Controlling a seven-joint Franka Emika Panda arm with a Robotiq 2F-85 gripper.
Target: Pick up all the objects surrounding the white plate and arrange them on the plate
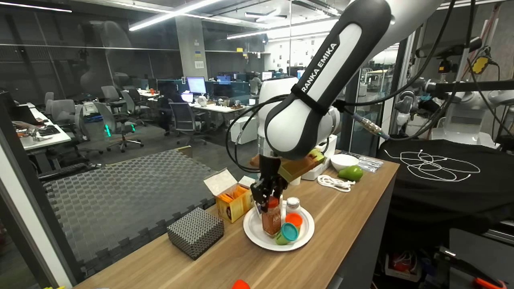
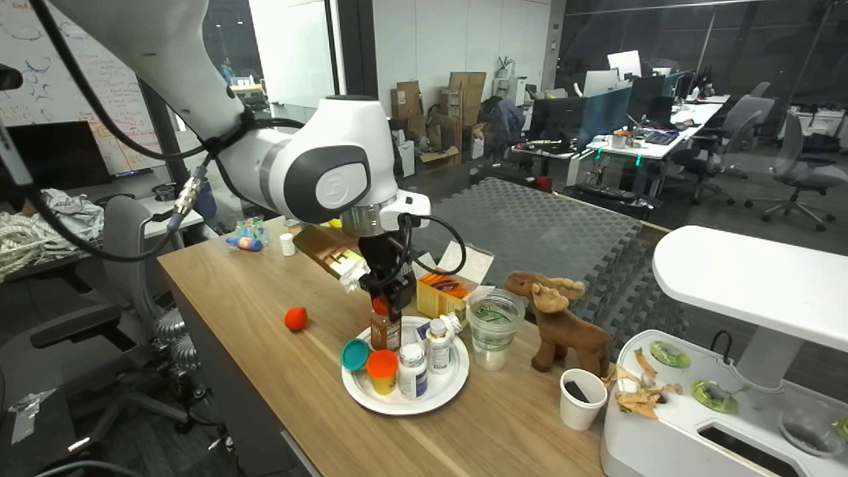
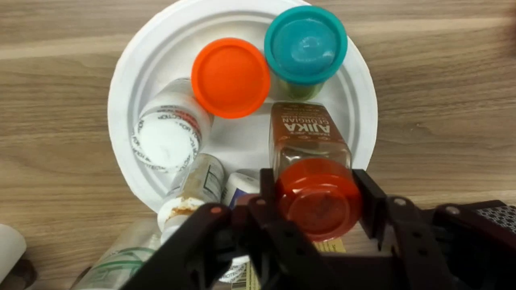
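The claw (image 3: 316,191) is pinching the bottle (image 3: 308,129) by its cap (image 3: 320,207), likely the surest hold. Below the claw, the body's looking stiff, probably slick.

Wrist view: we get the white plate (image 3: 242,139) cropped at top, a blue-labelled white bottle (image 3: 242,184) partly hidden by the end effector (image 3: 314,189). In an exterior view, bottom edge clips a red object (image 1: 241,284).

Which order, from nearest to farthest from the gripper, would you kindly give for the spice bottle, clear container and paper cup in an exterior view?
1. Spice bottle, held in the gripper.
2. Clear container, just right of the plate.
3. Paper cup, farther right and lower in view.
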